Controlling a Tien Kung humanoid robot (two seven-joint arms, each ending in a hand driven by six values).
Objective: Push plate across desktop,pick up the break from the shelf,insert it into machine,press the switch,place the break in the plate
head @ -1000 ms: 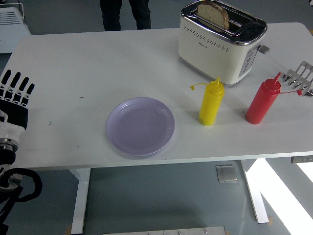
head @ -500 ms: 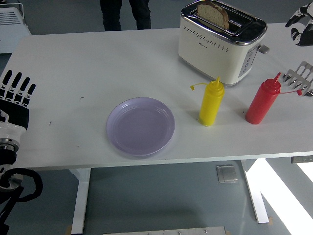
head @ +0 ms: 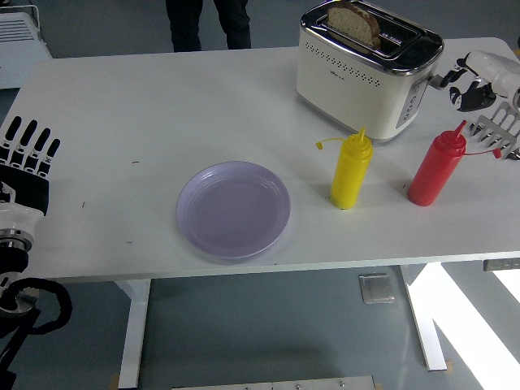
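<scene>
Near the tabletop's far right corner, the right hand, fingers curled and empty, hovers by the cream metal toaster's lever; the left hand rests open at the left edge.

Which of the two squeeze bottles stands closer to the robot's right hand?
The red plastic squeeze bottle. It stands right of the yellow plastic squeeze bottle, just below the right hand by the toaster's lever.

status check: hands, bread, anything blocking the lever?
Left hand open, idle at table edge. Right hand beside toaster lever, holding nothing. Bread in slot. Lever side clear.
</scene>
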